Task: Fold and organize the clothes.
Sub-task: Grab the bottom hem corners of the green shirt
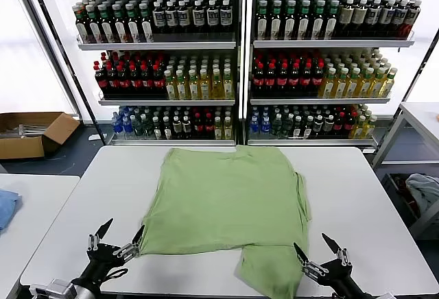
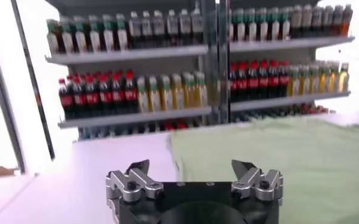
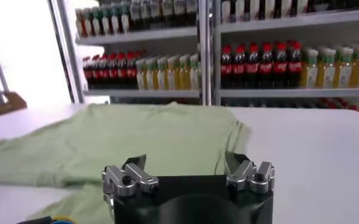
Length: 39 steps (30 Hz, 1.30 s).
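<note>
The light green shirt (image 1: 230,203) lies spread on the white table (image 1: 363,196), plain side up, with no graphic or collar showing. One part of it (image 1: 269,273) reaches toward the table's front edge. My left gripper (image 1: 122,230) stands open at the shirt's near left corner, its inner finger close to the cloth edge. My right gripper (image 1: 312,244) stands open at the near right, just beside that lower part. In the left wrist view the open gripper (image 2: 190,165) faces the shirt (image 2: 277,158). The right wrist view shows its open gripper (image 3: 184,159) in front of the shirt (image 3: 124,140).
Shelves of bottles (image 1: 233,59) stand behind the table. A cardboard box (image 1: 31,131) sits on the floor at far left. A blue cloth (image 1: 5,206) lies on the left side table, and a pale bluish-grey cloth (image 1: 425,189) lies at far right.
</note>
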### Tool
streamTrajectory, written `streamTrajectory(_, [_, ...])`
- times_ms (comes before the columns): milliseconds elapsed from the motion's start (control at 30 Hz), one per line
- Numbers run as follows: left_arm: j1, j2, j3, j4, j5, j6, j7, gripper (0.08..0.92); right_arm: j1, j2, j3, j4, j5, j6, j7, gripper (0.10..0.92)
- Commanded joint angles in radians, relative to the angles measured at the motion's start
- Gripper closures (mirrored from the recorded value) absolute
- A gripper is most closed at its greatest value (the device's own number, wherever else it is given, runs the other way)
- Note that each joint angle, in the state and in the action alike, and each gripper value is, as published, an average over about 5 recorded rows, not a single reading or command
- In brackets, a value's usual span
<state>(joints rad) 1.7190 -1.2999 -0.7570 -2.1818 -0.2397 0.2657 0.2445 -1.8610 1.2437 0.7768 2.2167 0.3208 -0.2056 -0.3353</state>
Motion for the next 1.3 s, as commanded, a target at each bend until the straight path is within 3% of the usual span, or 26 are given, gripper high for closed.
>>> streamTrajectory(33, [0.02,0.116,0.065,0.008,-0.027,0.074,-0.083,0.177,-0.134,-0.112,-0.027,0.068,-0.018,-0.061,0.05,0.203])
streamTrajectory(367, [-0.072,0.138,0.142,0.092,-0.019,0.118,-0.149,0.177,-0.16,-0.066,-0.058,0.055,-0.044,-0.039,0.034,0.203])
streamTrajectory(867, [-0.118,0.124,0.183,0.202,-0.005,0.112,-0.159,0.177,-0.108,-0.026,-0.152,-0.022,-0.078,-0.05,0.016,0.209])
streamTrajectory(1133, [-0.121,0.097,0.187,0.22,-0.009,0.107,-0.158,0.184,-0.093,-0.021,-0.163,-0.025,-0.083,-0.048,-0.015,0.406])
streamTrajectory(1300, [-0.103,0.082,0.191,0.209,-0.009,0.099,-0.155,0.289,-0.095,-0.018,-0.161,-0.032,-0.081,-0.039,-0.013,0.553])
